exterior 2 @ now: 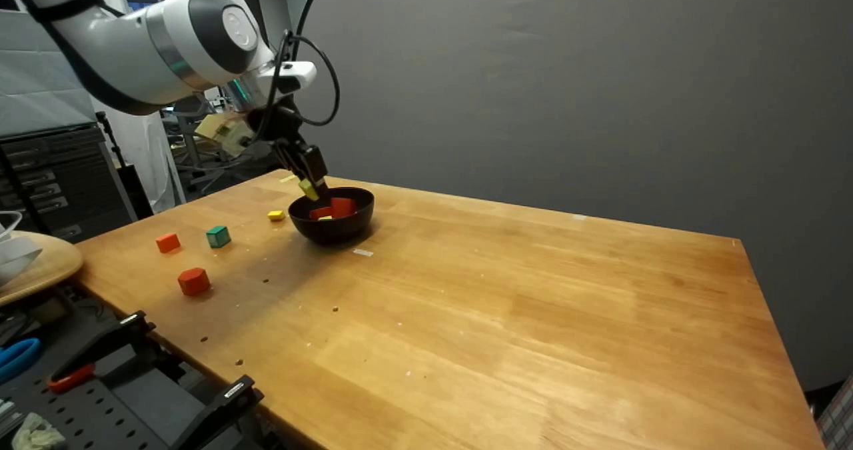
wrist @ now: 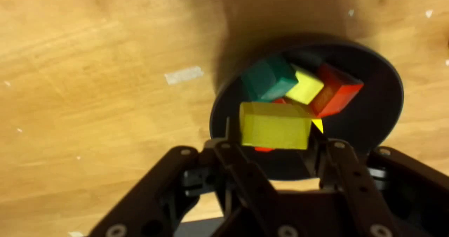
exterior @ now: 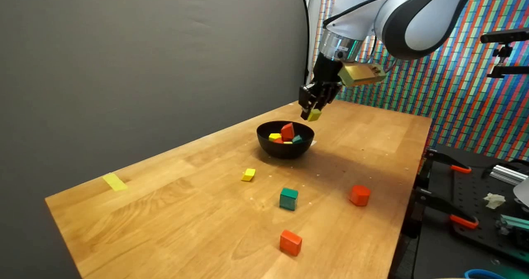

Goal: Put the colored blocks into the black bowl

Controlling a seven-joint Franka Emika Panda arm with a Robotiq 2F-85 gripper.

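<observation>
Wrist view, hand clasping a yellow block (jaws partway apart), black bowl beyond

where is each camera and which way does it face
An exterior view: raised, near the table end with the yellow strip, facing the black bowl and patterned wall; arm enters upper right.
An exterior view: raised, likely toward the opposite end, facing the bowl and gray backdrop; arm enters upper left.
Wrist view: sits on the arm, looking down into the bowl; jaws show at the bottom, shut on a yellow block.
Both exterior views share the arm, bowl, held yellow block and four loose blocks.
</observation>
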